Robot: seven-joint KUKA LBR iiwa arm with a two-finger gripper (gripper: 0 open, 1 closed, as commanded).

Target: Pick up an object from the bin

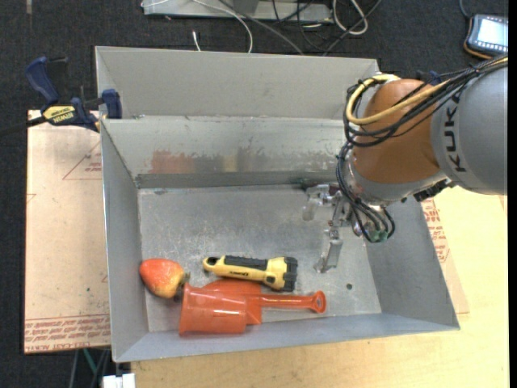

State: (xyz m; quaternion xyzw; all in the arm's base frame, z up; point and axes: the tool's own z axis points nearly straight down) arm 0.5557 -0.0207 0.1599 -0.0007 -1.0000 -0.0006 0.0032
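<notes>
My gripper (321, 234) hangs over the right middle of the bin floor, its two metal fingers apart and nothing between them. To its lower left lies a yellow and black hand tool (251, 270), flat and pointing left to right. Just below that tool rests an orange plastic scoop (220, 309), its handle reaching right toward the right wall. A red-orange fruit (161, 278) sits at the front left, touching the scoop's cup. The gripper touches none of them.
All three things cluster along the bin's front wall. The arm with its orange dome and cables comes in from the right, above the bin's right wall. The bin's walls slope inward.
</notes>
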